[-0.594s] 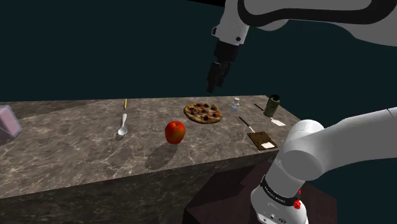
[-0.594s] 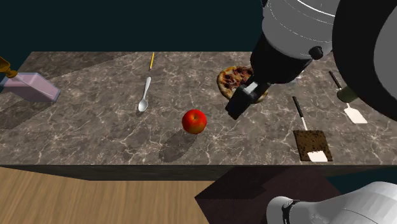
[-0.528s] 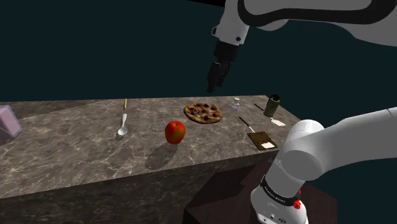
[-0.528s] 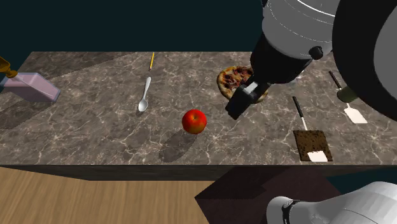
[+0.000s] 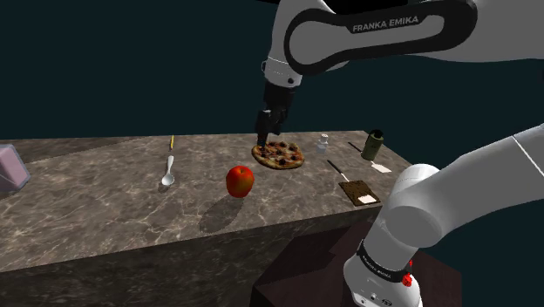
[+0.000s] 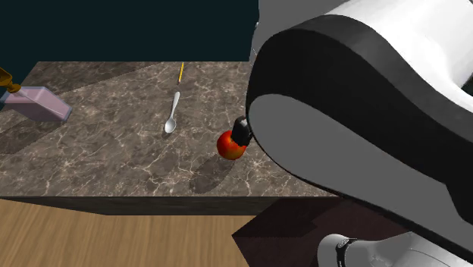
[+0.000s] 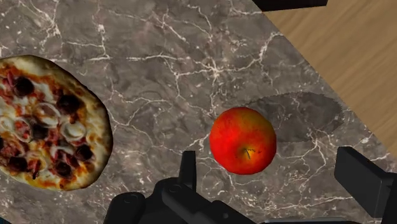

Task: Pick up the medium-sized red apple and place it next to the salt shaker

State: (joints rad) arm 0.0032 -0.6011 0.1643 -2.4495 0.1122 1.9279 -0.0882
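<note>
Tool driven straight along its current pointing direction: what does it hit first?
Probably the red apple: it sits ahead between the fingers of the open tool, nearer one finger. Depth unclear; that finger might clip it.

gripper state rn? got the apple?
Gripper: open, holding nothing; the round red apple sits untouched on the grey veined counter.

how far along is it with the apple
Done: nothing; the apple rests on the counter, untouched. In hand: the approach, with the gripper open in the air near the apple. Left: grasp it, lift it, and set it beside the salt shaker past the pizza.
</note>
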